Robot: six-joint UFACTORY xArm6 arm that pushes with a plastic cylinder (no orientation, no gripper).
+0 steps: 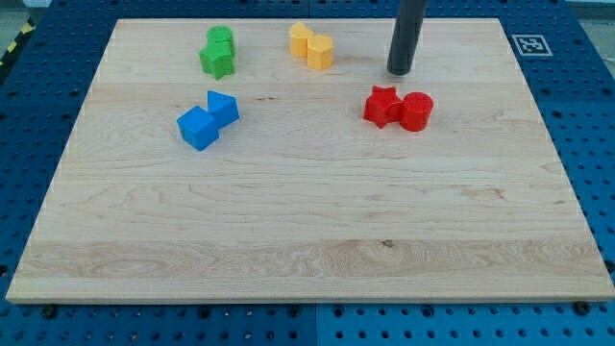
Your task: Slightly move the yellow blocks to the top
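The near half of the wooden tabletop (307, 240) carries nothing. Farther back at the view's left sit the blue cube (198, 128) and a second blue block (223, 107), touching; at the view's right the red star (381, 106) touches the red cylinder (417, 111). Just above the red star my tip (400, 71) rests on the wood — there is no pincer on this rod, so nothing opens or grips. Farthest back lie the two green blocks (218, 52) and the two yellow blocks (311, 45), touching each other, to the tip's left and slightly above it. I judge this the approach step: the tip must swing below the yellow pair, then push toward the top. Little room remains before the top edge — a short nudge only.
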